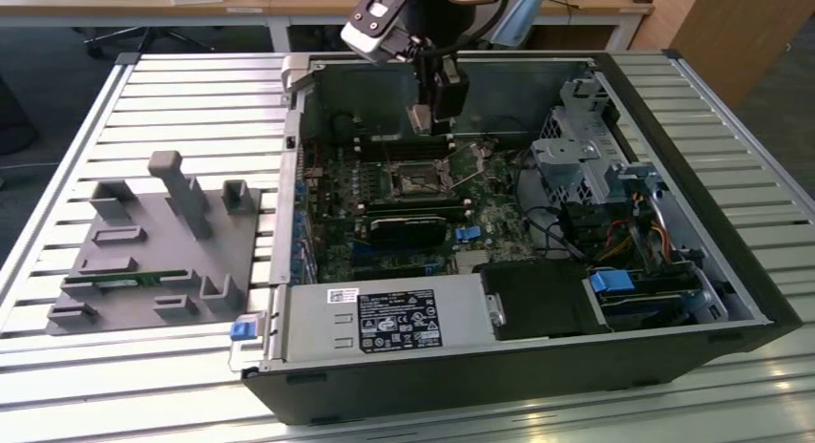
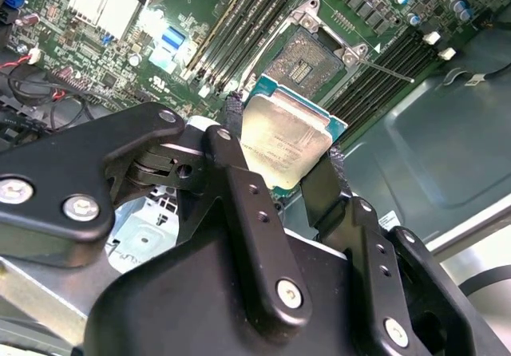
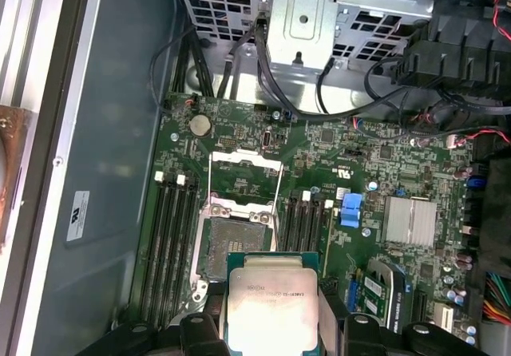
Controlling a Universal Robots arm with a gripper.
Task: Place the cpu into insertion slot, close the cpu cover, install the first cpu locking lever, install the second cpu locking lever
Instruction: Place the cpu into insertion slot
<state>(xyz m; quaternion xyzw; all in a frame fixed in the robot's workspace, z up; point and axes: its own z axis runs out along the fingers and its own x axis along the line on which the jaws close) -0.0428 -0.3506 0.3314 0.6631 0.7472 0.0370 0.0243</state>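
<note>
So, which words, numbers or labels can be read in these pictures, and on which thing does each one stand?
Flat square silver-grey cpu, held in the gripper: faint lines of print, too small to read.
Black-and-white label on the grey power supply box: too small to read.
White sticker on the grey case wall: a dark mark, unreadable.
Green circuit board: tiny white markings, unreadable.
Nothing can be quoted.

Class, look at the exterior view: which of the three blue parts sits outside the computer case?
The blue clip by the grey fixture, against the case outer wall; the blue connector and the blue tab lie inside it.
</note>
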